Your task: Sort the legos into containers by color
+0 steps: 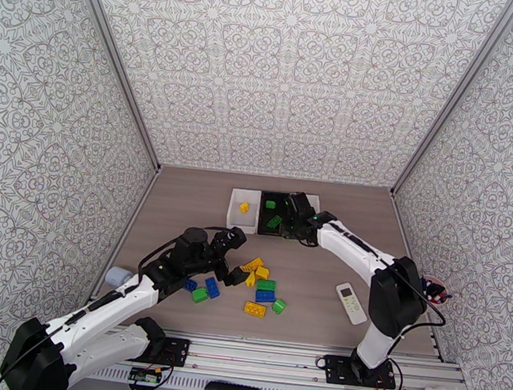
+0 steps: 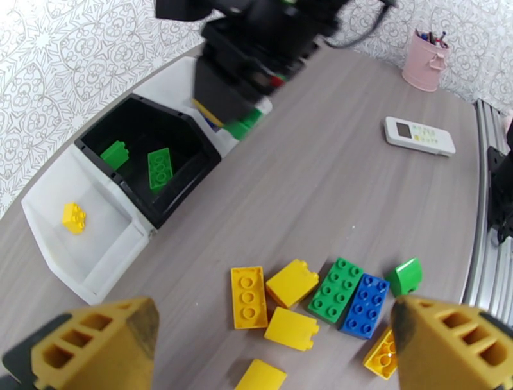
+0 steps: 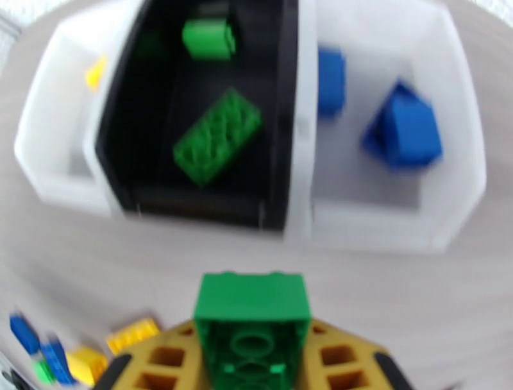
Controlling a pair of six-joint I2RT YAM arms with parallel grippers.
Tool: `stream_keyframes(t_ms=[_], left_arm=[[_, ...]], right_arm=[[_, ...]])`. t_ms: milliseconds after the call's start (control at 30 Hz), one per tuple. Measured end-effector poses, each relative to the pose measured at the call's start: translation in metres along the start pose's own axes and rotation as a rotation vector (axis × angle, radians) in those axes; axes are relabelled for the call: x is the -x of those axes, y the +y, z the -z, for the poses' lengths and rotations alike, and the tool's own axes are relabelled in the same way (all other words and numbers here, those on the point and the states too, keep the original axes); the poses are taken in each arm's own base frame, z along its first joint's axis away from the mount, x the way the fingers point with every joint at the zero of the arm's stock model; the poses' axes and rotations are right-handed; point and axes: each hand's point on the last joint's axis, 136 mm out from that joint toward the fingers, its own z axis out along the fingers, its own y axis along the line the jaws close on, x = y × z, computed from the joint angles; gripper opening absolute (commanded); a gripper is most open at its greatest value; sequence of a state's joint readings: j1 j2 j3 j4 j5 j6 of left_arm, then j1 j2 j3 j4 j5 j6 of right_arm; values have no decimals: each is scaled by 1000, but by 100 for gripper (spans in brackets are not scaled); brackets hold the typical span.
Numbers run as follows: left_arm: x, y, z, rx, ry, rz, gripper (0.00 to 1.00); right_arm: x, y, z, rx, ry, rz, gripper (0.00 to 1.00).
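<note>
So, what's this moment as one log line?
right hand: holds green studded plastic brick near black rectangular bin | left hand: open

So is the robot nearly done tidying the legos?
Not yet. Done: one yellow brick in the left white bin, two green bricks in the black bin, two blue bricks in the right white bin. In hand: the right pincer grips another green brick in front of the bins. Left: about ten loose bricks on the table, under the open left pincer.
</note>
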State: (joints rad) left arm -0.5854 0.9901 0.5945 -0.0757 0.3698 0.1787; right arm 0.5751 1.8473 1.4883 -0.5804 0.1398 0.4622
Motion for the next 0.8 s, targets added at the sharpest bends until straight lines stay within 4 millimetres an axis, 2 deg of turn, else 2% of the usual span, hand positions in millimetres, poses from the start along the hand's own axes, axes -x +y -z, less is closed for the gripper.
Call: stream_keyframes(t_ms=[100,267,333,467,633,800], left_arm=[[0,0,0,1,1,15,100],[-1,1,0,7,1,36,100],[-1,1,0,8,2,44,100],[-3,1,0,7,5,49,100],[-1,0,3,7,-2,45,100],[-3,-4,9,-1,4,34,100]], right_arm=[[27,7,-18,3,-46,-3,25],[50,19,-48,12,-74,-3,29],[54,22,-59,13,-75,0,36],[54,24,-76,12,-64,15,61],[51,25,-72,34,-53,23,81],[21,16,-39,56,-19,40,86]])
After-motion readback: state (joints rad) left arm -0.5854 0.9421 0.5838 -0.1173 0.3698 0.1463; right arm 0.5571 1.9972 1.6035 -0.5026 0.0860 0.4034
